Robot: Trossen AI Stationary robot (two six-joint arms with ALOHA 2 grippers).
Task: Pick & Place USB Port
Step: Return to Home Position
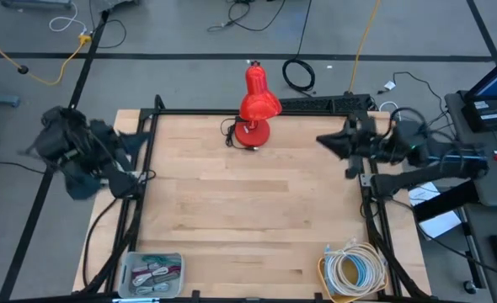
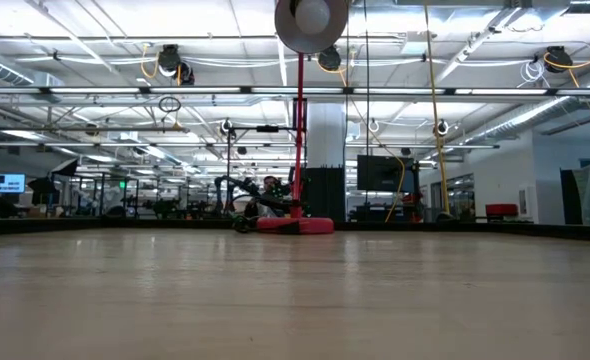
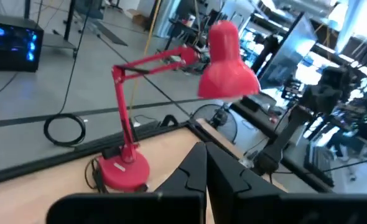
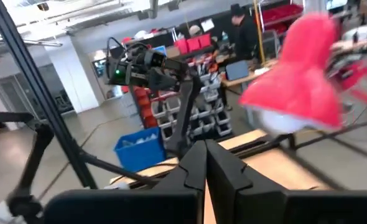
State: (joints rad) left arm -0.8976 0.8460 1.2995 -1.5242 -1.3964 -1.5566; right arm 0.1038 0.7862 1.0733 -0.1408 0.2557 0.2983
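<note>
Some cables are in bins. A coil of white and light blue cable (image 1: 355, 269) lies in the yellow-rimmed bin (image 1: 323, 271) at the tabletop's near right corner. A smaller bundle (image 1: 154, 273) lies in the pale bin (image 1: 124, 273) at the near left corner; it is too small to sort, though it looks like several short leads.

The rest of the tabletop (image 1: 248, 219) carries only the red desk lamp (image 1: 255, 109), standing at the middle of the far edge. No loose cable but the lamp's own shows on the open tabletop in the high or low view, so the sorting looks finished.

The left gripper (image 3: 203, 150) is folded up beside the left edge, toward the far left corner, fingers pressed together on nothing. The right gripper (image 4: 203, 147) hangs just inside the right edge, toward the far right corner, also pressed together and empty.

What remains seems to be only settling both arms into their rest pose; the left looks close to tucked, the right less so.
</note>
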